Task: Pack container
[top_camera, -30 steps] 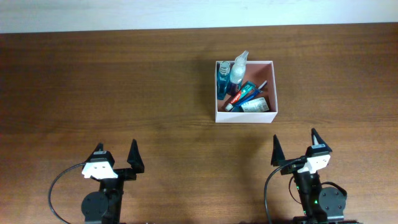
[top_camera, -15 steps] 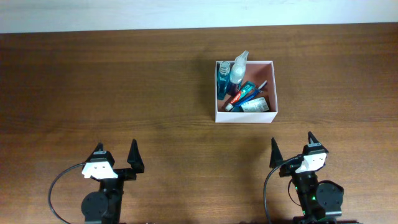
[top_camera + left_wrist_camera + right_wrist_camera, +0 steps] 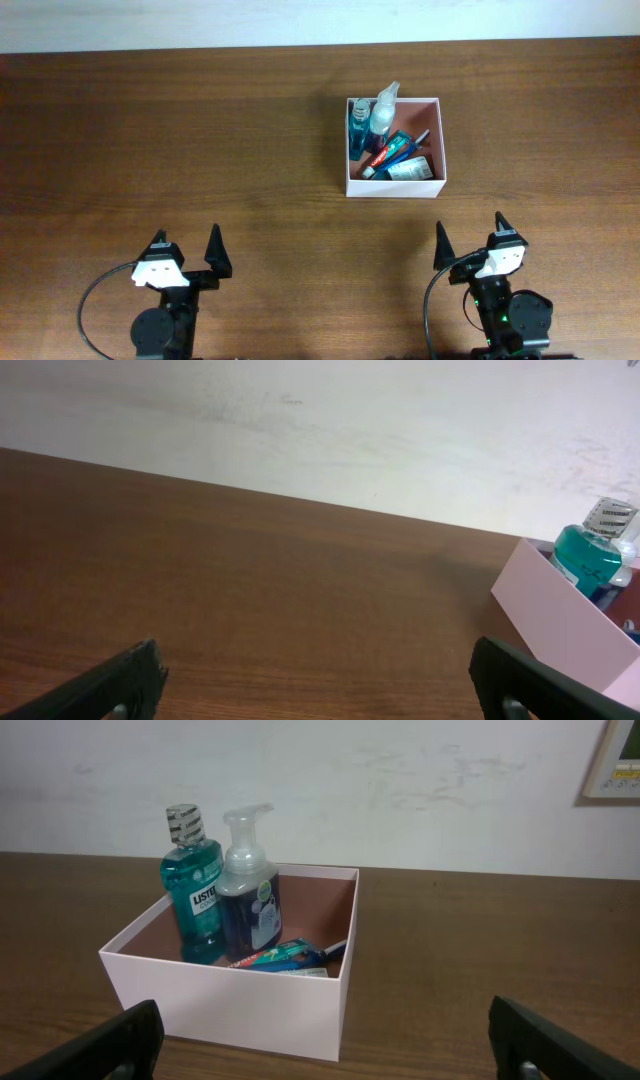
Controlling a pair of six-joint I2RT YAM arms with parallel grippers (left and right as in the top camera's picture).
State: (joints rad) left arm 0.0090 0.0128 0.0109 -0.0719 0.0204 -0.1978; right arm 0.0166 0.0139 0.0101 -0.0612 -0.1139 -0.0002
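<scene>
While both arms sit low at the near edge of the worktop [image 3: 200, 130], we see the left claw [image 3: 186, 242] released, its two dark fingers spread wide with nothing between them, and the right claw [image 3: 470, 230] released in the same way, also empty. Bare brown wood lies directly ahead of each claw. The container [image 3: 395, 187] stands ahead of the right claw and a little to its left, well apart from it. From the left claw it is ahead and far off to the right, so only one corner shows at the right edge of that wrist view. Inside, at the corner farthest from the right claw and to its left, a teal mouthwash bottle [image 3: 195, 890] stands upright, with a clear pump bottle [image 3: 250, 900] upright just beside it on the right. Nearer the claw, a toothpaste tube [image 3: 285, 957] lies flat, and a small carton [image 3: 412, 169] lies against the near wall. Beyond the worktop rises a pale wall [image 3: 400, 780].
</scene>
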